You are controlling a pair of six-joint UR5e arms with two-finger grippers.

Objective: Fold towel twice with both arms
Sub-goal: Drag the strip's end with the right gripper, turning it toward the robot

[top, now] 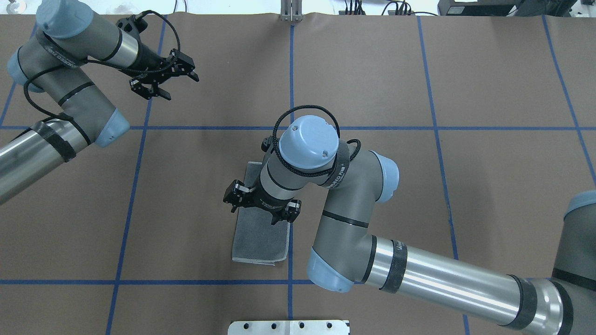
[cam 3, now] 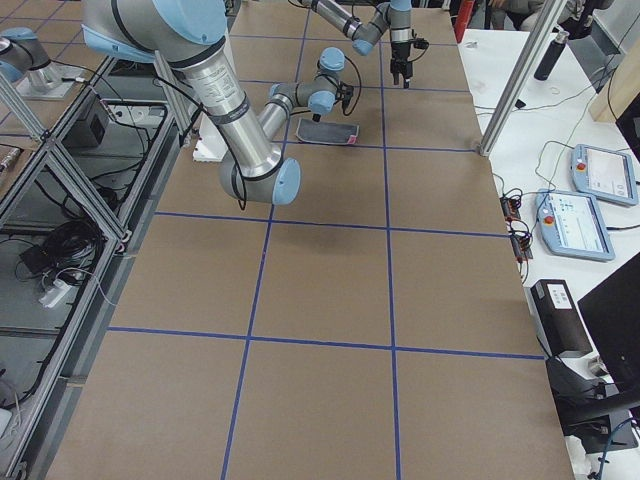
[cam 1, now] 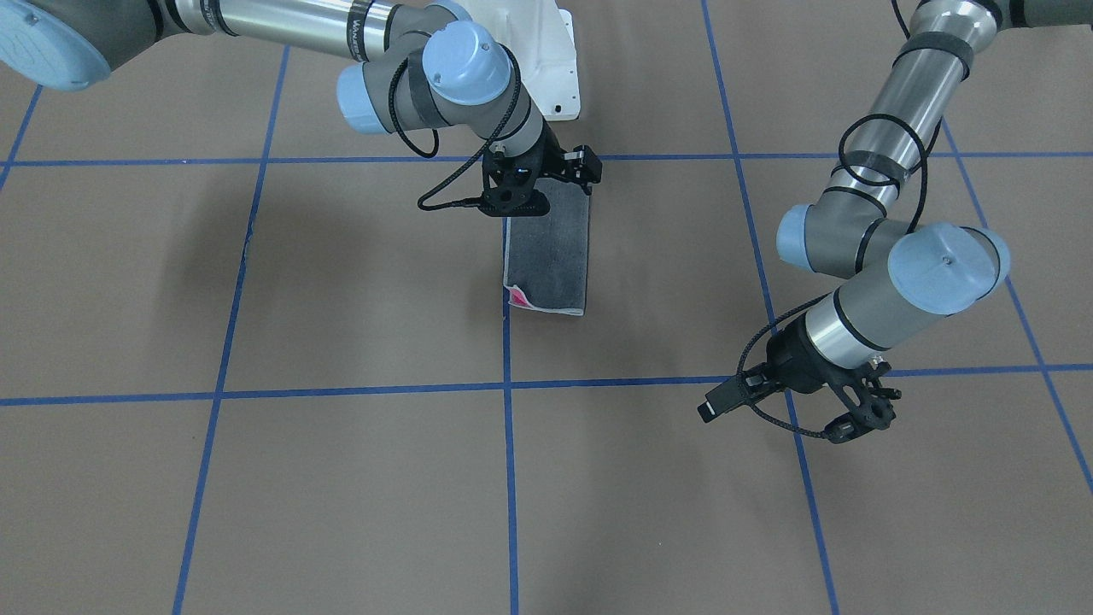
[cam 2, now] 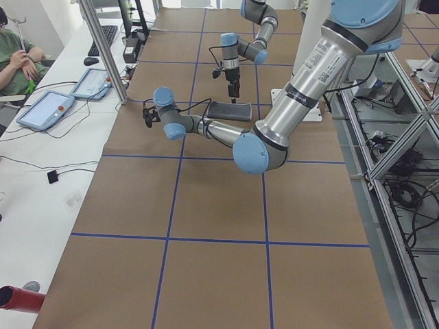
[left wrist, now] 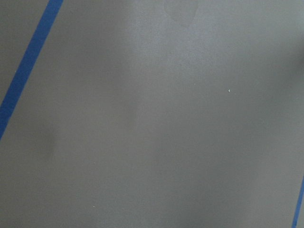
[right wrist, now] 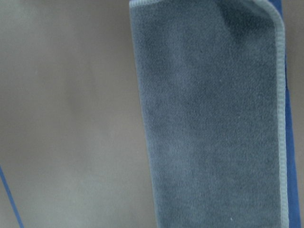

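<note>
Terry cloth, soft and limp, the towel (cam 1: 551,256) will likely sag when lifted, so pinching the two corners of a short end seems best. It lies as a dark grey strip, pale-edged with pink peeking at one corner, just below the jaws of the right arm (cam 1: 465,81) and well apart from those of the left arm (cam 1: 897,85). I can tell that each pair is spread wide.

Right pincer (top: 261,208) and wrist hiding the middle of the towel (top: 260,239) from overhead, towel running off the right wrist view's lower edge
</note>
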